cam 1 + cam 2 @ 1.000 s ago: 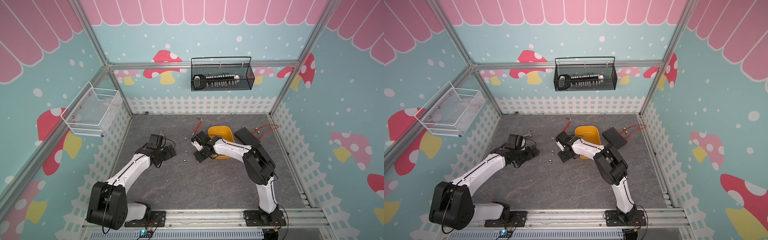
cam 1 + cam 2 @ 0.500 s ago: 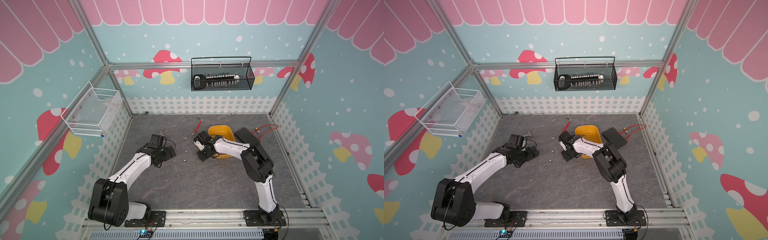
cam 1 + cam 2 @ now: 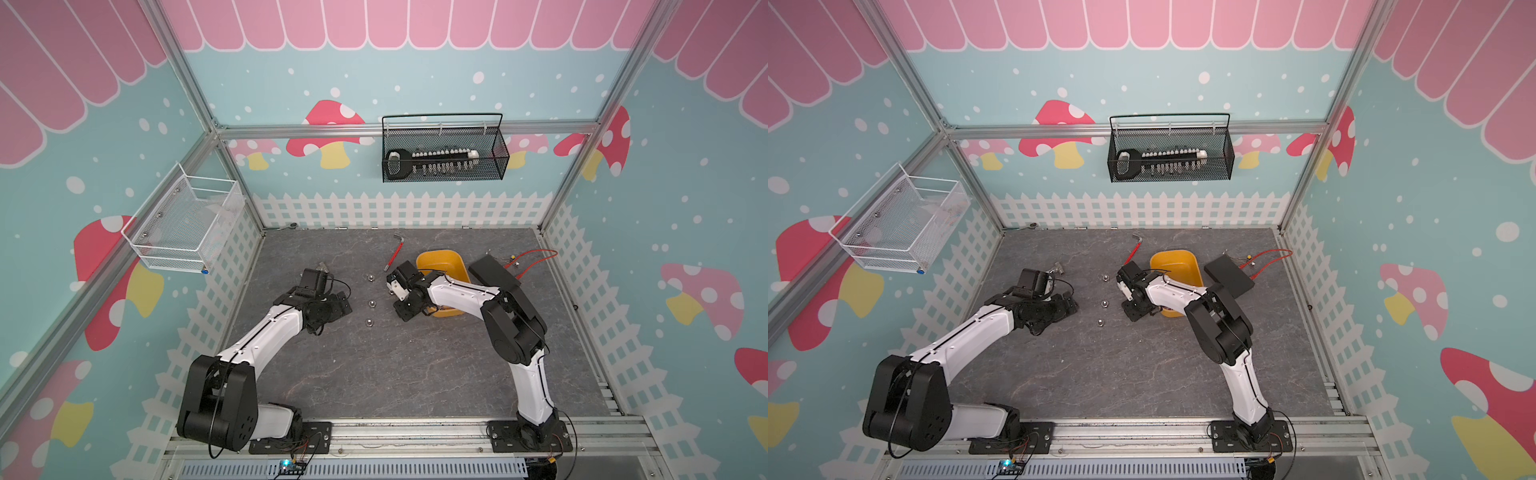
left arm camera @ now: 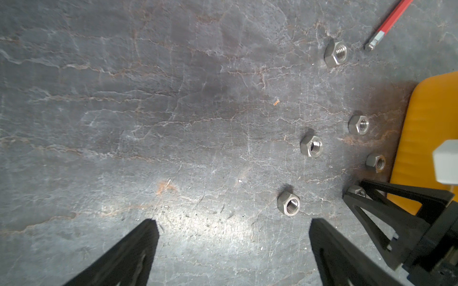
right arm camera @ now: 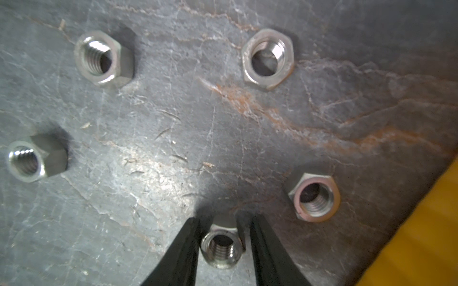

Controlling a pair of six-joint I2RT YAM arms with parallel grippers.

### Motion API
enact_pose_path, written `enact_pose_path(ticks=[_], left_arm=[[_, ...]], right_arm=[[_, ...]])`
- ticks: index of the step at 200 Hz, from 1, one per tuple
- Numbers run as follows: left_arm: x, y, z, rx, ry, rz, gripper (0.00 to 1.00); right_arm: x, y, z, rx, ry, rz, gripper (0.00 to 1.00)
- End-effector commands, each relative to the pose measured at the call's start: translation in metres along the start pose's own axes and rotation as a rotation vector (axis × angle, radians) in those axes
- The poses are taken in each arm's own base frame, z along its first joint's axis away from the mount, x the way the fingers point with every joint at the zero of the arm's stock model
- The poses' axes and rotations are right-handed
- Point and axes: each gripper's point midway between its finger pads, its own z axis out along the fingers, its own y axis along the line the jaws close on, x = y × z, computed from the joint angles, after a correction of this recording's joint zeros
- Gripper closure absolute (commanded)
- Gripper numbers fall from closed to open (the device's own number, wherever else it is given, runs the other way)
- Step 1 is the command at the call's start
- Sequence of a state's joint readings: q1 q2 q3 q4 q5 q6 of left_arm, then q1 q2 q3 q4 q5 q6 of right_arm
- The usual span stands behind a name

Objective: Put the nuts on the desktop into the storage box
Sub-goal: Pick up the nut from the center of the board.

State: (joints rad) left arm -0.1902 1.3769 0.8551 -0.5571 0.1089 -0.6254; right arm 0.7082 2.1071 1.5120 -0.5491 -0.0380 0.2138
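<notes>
1 nut is lying on the desk near the box, between the right gripper tips. I cannot tell whether they are pinching it. 4 more nuts are crowding it. An off-centre squeeze could pop it away. The left gripper is hanging spread wide, and the desk's front half is offering room.

Robot test cell, lab-type, staged rather than lived in. An aluminium frame boxed the space. The walls were printed panels: cartoon mushrooms, pink scallops, white picket fence. The left arm and right arm were bolted to a metal rail along the front of the dark veined desktop. A black wire-mesh basket and a white wire-mesh basket hung on the walls. A lit circuit board with loose wiring sat below the rail.
</notes>
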Motion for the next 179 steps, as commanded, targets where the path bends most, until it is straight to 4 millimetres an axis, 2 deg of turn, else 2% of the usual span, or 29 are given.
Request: enact_pose_path(ticks=[1,42,82,130,160,179], left_arm=[[-0.001,0.001,0.001,-0.008,0.007,-0.01,0.01],[-0.002,-0.001,0.001,-0.001,0.009,-0.007,0.01],[-0.001,-0.001,0.001,-0.002,0.01,-0.009,0.01],[-0.001,0.001,0.0,-0.005,0.003,-0.007,0.01],[-0.003,-0.001,-0.004,0.002,-0.008,-0.004,0.01],[-0.007,-0.005,-0.01,0.018,-0.029,0.007,0.01]], right_arm=[[0.025,-0.001,0.014,-0.005,0.079,0.008,0.6],[0.037,-0.004,0.014,0.01,0.101,0.015,0.6],[0.042,-0.005,0.015,0.02,0.111,0.022,0.74],[0.035,-0.005,0.009,0.025,0.088,0.024,0.86],[0.01,-0.007,-0.016,0.043,0.005,0.03,0.91],[-0.013,-0.012,-0.049,0.078,-0.089,0.047,0.96]])
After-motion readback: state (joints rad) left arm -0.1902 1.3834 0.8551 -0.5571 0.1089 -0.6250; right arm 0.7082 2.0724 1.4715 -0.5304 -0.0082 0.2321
